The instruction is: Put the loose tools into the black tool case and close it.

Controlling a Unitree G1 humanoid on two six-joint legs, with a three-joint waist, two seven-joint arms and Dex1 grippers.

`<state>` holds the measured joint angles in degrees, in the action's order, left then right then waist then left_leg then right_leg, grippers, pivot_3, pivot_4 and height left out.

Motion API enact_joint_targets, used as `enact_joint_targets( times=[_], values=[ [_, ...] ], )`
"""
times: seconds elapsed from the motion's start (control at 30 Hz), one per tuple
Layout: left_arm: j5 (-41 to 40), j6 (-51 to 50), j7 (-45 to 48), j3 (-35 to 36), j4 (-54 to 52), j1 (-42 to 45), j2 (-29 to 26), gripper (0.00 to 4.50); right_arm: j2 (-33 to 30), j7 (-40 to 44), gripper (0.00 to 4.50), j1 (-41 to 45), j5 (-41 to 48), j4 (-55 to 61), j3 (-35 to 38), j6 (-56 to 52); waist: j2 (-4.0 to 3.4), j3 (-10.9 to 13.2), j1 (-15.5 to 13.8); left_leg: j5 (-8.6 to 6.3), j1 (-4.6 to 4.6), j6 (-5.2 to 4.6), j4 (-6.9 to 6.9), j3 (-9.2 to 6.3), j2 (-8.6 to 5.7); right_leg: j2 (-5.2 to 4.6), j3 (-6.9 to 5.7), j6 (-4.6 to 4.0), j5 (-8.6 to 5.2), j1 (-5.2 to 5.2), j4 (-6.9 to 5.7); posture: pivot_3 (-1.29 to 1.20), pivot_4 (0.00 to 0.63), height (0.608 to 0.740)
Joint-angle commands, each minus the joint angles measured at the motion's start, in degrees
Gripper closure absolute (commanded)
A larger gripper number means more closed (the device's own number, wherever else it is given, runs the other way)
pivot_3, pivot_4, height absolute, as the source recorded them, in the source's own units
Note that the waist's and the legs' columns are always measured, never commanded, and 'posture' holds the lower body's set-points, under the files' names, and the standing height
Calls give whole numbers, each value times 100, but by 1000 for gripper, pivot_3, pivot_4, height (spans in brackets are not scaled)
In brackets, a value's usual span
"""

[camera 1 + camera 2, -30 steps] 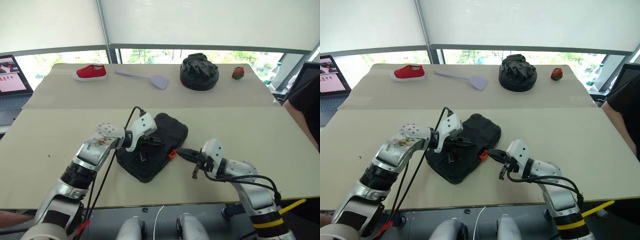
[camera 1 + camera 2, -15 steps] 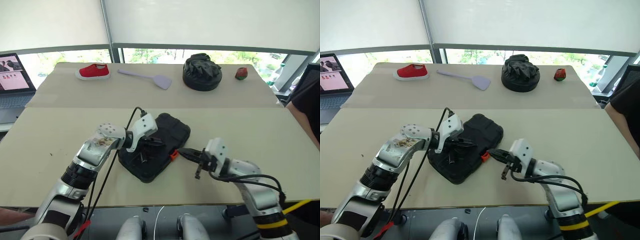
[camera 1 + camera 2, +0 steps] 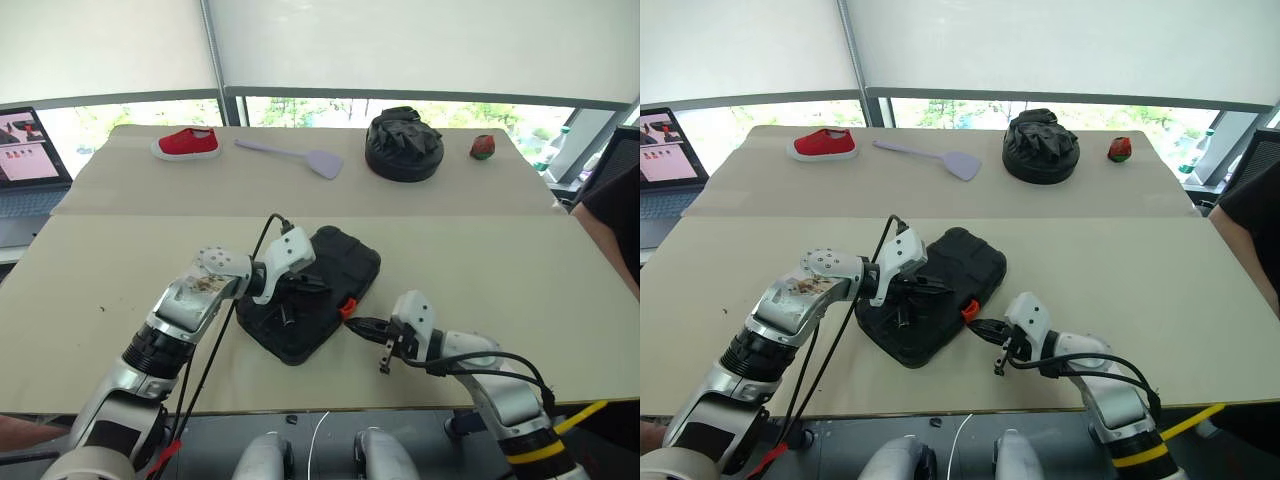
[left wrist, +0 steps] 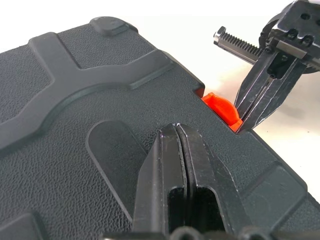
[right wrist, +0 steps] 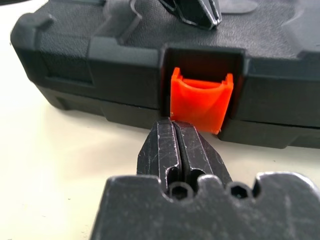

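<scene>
The black tool case [image 3: 350, 262] lies with its lid down in the middle of the table, and its small orange latch [image 5: 200, 100] sticks out from the near right side. My left gripper [image 4: 176, 127] is shut, with its tips resting on the lid just behind the latch. My right gripper [image 5: 175, 127] is also shut and empty, low over the table, its tips right against the lower edge of the orange latch [image 3: 348, 307]. The loose tools are out of view.
Along the far edge lie a red shoe [image 3: 186, 143], a lilac spatula [image 3: 300, 155], a lumpy black fabric bundle [image 3: 404, 146] and a small red object [image 3: 483, 147]. A laptop [image 3: 25, 150] stands at the far left. A person's dark sleeve [image 3: 615, 200] shows at the right edge.
My right gripper has sunk and slid left, from the upper part of the orange latch to its lower edge. The left gripper has stayed on the lid.
</scene>
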<state>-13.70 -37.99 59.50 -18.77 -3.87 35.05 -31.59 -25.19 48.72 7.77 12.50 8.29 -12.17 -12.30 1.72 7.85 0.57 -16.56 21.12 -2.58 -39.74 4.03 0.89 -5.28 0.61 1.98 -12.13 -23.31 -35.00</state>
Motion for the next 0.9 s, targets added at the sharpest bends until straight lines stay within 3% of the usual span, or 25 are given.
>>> enact_joint_targets(
  times=[0.03, 0.4, 0.53, 0.67, 0.77, 0.9],
  values=[
    [214, -455, 35, -461, 318, -307, -112, 4425, 65, -12, 4500, 285, -2, -4, 92, 321, 0, 0, 9, 0, 0, 0, 0, 0, 0, 1, 1, 0, 0, 0, 0, 0, 150, 740],
    [178, -530, 53, -500, 362, -438, -102, 4425, 122, 91, 4500, 513, -94, -237, 50, 415, -1, 0, 15, 0, -3, 0, 0, -1, 2, 3, 2, -2, -1, 0, -1, 0, 150, 740],
    [-267, -25, -53, 251, 231, -634, 126, 4425, -168, 324, 4500, 291, 36, 68, 185, 342, -5, -1, 15, 0, -2, 0, 1, 0, 2, -1, 2, -2, -1, 0, 1, 0, 150, 740],
    [-926, 808, 137, 1325, -233, -945, 195, 3321, -555, 534, 4500, 48, 494, 476, 573, -29, -7, 2, 6, 0, 30, 0, 4, -1, 1, -10, 2, -2, 0, -38, -2, 0, 150, 740],
    [-966, 1215, 212, 1902, -469, -1271, -273, 2158, -970, 783, 3638, -143, 749, 645, 967, -38, -6, 9, 10, 4, 96, 6, -1, -1, 1, -9, 2, -7, 6, -103, -10, 0, 150, 740],
    [-1179, 1390, 185, 2931, -615, -2149, -841, 797, -1405, 1108, 2330, -313, 804, 383, 1537, 629, -13, 30, 31, 3, 100, 5, 3, -1, 2, -9, -3, -9, 7, -105, -2, 0, 150, 740]
  ],
)
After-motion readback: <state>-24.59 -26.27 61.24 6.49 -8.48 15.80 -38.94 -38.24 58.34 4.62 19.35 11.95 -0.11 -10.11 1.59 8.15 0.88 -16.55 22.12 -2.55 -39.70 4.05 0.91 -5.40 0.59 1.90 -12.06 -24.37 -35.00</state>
